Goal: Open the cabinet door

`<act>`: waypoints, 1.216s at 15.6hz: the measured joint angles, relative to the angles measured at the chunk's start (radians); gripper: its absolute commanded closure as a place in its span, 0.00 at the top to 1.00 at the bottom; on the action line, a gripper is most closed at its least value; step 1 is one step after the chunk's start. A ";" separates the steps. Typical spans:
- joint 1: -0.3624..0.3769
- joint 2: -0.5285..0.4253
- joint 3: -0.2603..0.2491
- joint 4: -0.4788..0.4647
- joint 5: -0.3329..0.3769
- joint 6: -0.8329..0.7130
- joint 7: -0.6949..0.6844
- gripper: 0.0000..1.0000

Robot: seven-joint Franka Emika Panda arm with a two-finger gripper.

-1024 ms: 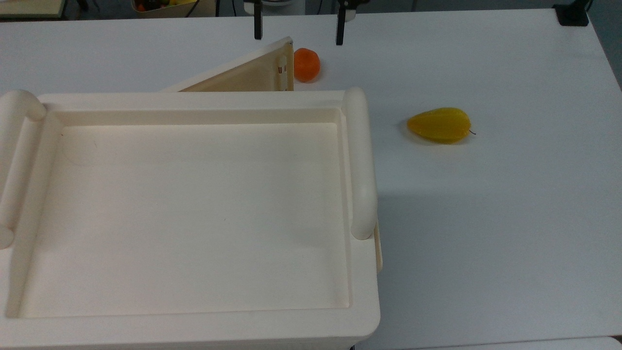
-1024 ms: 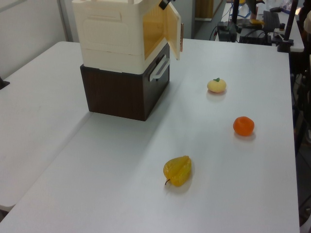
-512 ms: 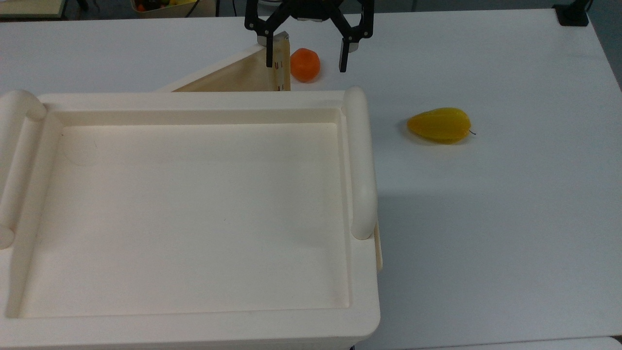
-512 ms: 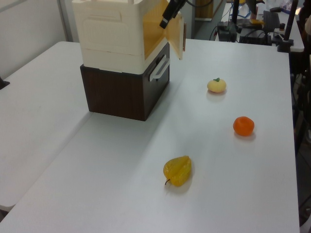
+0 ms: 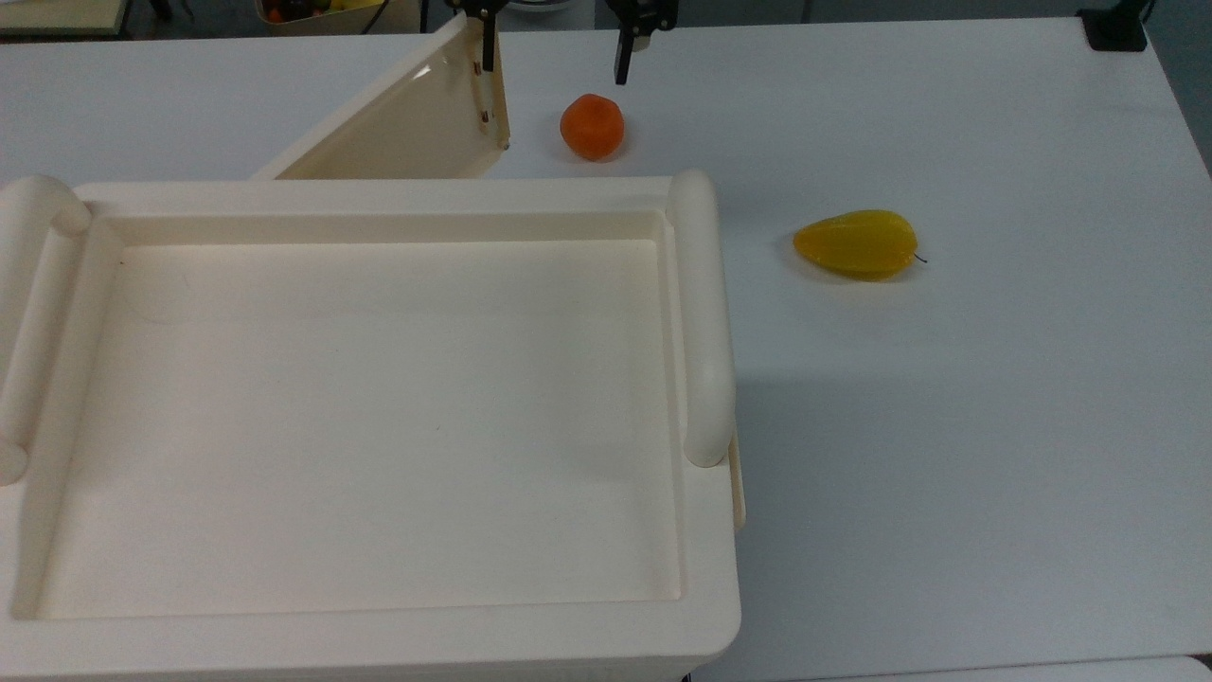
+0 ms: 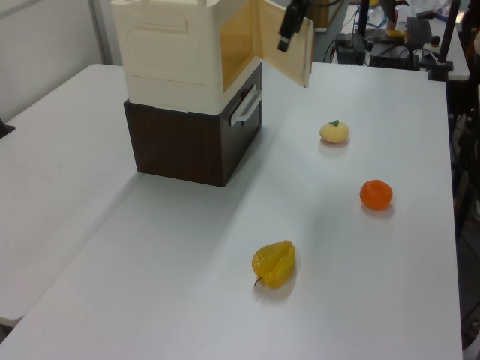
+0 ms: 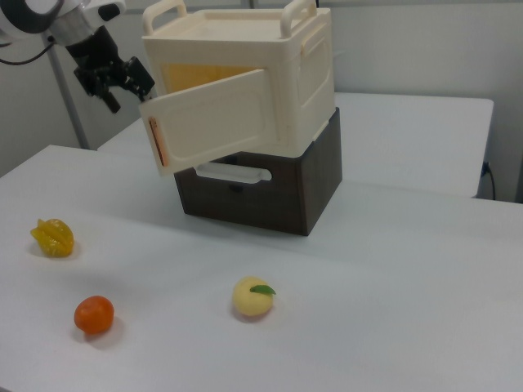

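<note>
the cabinet [image 7: 270,73] is a smooth cream plastic box with a recessed, tray-like top and thick rounded tube handles at two sides; it sits on a dark brown, wood-grained drawer unit [image 6: 187,142] with a pale bar pull. the cabinet door [image 7: 214,118], a flat rectangular cream panel with a moulded frame on its outer face and a tan inner face, stands swung well out from the cabinet's front, hinged at the right view's right, its free edge toward the right view's left. a thin orange strip runs along that free edge.

the gripper [image 5: 554,52] is black and angular, its two fingers spread apart and holding nothing. in the top view one finger [image 5: 489,47] lies against the door's free edge, the other stands apart above the orange.

on the matte white table [image 6: 360,285] lie a round glossy orange [image 5: 592,126], near the door's free edge, a waxy yellow ridged starfruit [image 5: 857,244], well apart from the cabinet, and a pale yellow round fruit [image 6: 334,132] with a green leaf.
</note>
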 measured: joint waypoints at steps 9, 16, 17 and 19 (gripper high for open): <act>-0.106 -0.048 -0.006 0.000 0.108 -0.241 -0.176 1.00; -0.110 -0.047 -0.006 -0.056 0.165 -0.241 -0.154 1.00; -0.110 -0.046 -0.006 -0.068 0.165 -0.241 -0.150 1.00; -0.111 -0.047 -0.006 -0.097 0.165 -0.229 -0.146 1.00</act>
